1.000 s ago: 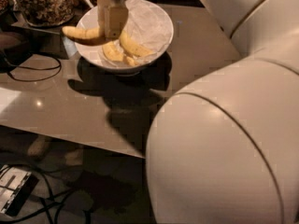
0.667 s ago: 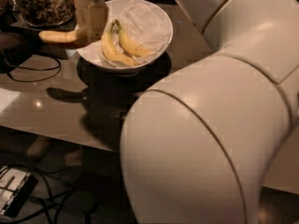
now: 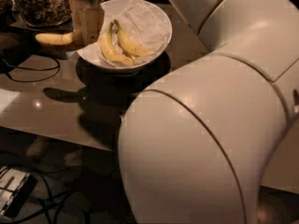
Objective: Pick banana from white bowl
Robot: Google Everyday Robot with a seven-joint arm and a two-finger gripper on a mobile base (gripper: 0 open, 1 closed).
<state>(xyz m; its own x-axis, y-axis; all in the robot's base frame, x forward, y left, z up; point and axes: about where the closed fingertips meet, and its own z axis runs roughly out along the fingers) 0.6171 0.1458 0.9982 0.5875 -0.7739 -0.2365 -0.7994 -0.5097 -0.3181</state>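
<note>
The white bowl [image 3: 159, 20] stands on the table at the top middle, lined with crumpled white paper. Two yellow bananas with greenish stems [image 3: 122, 45] lie inside it. My gripper [image 3: 86, 29] hangs at the bowl's left rim, shut on the single plain yellow banana [image 3: 53, 38]. That banana sticks out to the left of the fingers, held above the table and outside the bowl. The arm's large white body fills the right and lower part of the view.
A glass jar of brown granola [image 3: 42, 3] stands at the top left, just behind the held banana. A black cable [image 3: 32, 73] loops on the grey table [image 3: 56, 115] at the left. The table's front edge runs below; floor clutter and cables lie under it.
The gripper has carried the banana leftward, from over the bowl to beyond its left rim. The arm's body has swung further into view.
</note>
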